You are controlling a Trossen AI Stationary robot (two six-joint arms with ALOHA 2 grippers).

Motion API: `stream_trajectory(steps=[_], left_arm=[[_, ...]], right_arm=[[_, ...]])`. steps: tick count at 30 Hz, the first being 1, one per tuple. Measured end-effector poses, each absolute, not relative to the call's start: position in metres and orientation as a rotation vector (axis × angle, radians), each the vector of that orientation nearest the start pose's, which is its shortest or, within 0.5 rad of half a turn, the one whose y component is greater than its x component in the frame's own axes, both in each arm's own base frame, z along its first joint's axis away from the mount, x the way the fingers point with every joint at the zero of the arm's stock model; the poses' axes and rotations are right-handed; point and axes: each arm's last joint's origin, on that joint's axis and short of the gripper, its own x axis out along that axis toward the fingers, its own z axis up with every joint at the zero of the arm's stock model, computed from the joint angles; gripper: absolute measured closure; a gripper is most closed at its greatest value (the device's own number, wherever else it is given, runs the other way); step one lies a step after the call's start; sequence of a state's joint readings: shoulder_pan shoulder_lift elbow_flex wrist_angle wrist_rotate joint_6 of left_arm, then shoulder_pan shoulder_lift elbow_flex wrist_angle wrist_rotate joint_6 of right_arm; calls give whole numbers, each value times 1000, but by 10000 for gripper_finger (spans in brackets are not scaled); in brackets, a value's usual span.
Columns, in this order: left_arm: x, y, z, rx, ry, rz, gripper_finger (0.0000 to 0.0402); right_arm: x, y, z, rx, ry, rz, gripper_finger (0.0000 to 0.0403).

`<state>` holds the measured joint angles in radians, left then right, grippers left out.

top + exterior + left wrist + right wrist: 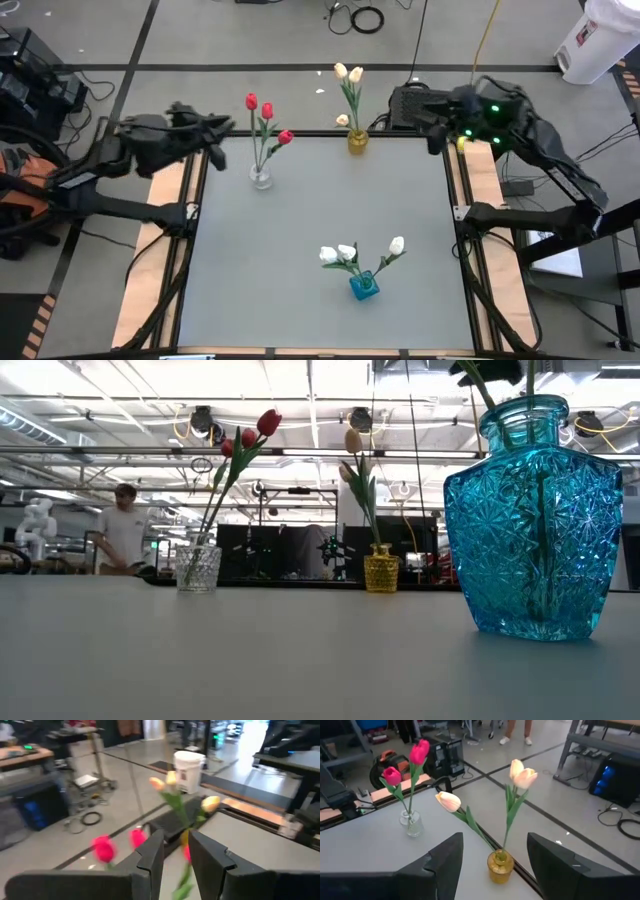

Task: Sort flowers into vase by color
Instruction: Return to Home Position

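Table (320, 220) carries three vases. The left gripper (216, 140) is moving high above the table, fingers narrowly apart and empty, and the right gripper (432, 135) is near the yellow vase (357, 141), fingers wide and empty. Flowers look fully sorted: red tulips (267, 110) in clear, cream tulips (348, 73) in yellow, white tulips (345, 254) in the blue vase (363, 286). Risk: either arm sweeping on its way home clips the tall heads and tips a far-edge vase off the table.

Beyond the grey table (320, 200) lies a pale concrete floor (250, 40) crossed by dark lines, with a coiled black cable (367, 18) and a white bucket (189, 770), under a bright, beam-strung ceiling (310, 400) where 1 person (124, 532) stands.
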<state>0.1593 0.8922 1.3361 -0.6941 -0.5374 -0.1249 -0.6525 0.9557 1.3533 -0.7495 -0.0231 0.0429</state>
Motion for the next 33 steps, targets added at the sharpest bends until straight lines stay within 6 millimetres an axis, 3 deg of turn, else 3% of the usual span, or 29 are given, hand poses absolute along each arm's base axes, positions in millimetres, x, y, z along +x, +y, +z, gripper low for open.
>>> stream_trajectory(steps=[9,16,25,33], left_arm=[[71,29,441,-127,214,846,304],[41,26,425,-142,209,919,304],[22,24,377,-232,159,990,304],[26,25,332,-326,88,997,304]], right_arm=[[75,-59,442,175,249,-724,190],[40,-35,428,230,133,-799,190],[24,-25,384,345,38,-838,190],[28,-29,339,448,-93,-860,190]])
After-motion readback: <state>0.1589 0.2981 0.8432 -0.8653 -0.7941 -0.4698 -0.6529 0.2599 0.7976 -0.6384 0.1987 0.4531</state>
